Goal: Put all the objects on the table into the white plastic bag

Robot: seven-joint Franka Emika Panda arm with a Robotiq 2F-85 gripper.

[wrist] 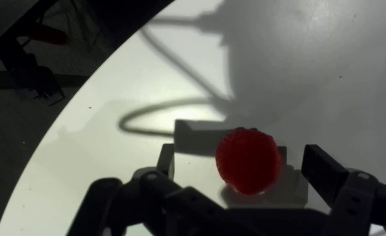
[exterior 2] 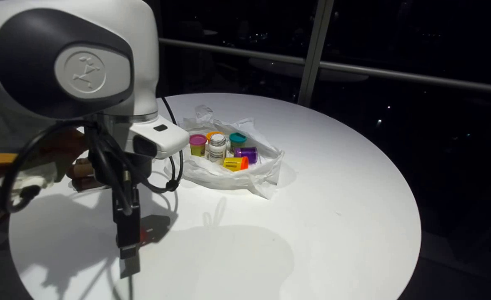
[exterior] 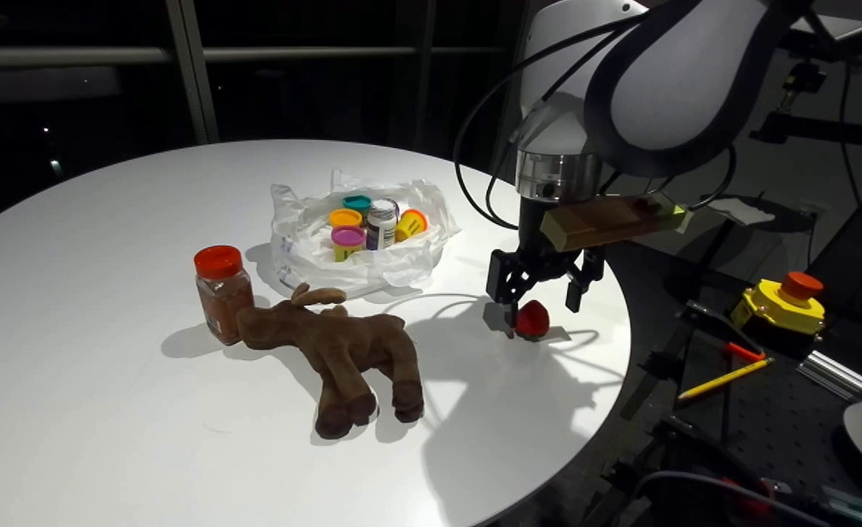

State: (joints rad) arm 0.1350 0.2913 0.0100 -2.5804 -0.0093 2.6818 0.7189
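Note:
My gripper (exterior: 542, 307) points down, low over the table, with its fingers apart on either side of a red rounded object (exterior: 532, 320). In the wrist view, the red object (wrist: 248, 160) lies between the open fingers with gaps on both sides. The white plastic bag (exterior: 394, 274) lies open with several colored tubs and a white bottle (exterior: 381, 225) inside; the bag (exterior 2: 224, 181) also shows in an exterior view. A brown plush moose (exterior: 343, 344) lies on the table beside a clear jar with a red lid (exterior: 224, 293). In an exterior view, the arm mostly hides the moose (exterior 2: 83, 175).
The round white table's (exterior: 109, 410) edge runs close to the red object. Beyond it stands a black cart with a yellow box with a red button (exterior: 782, 304) and a pencil (exterior: 725, 379). Cables hang from the arm.

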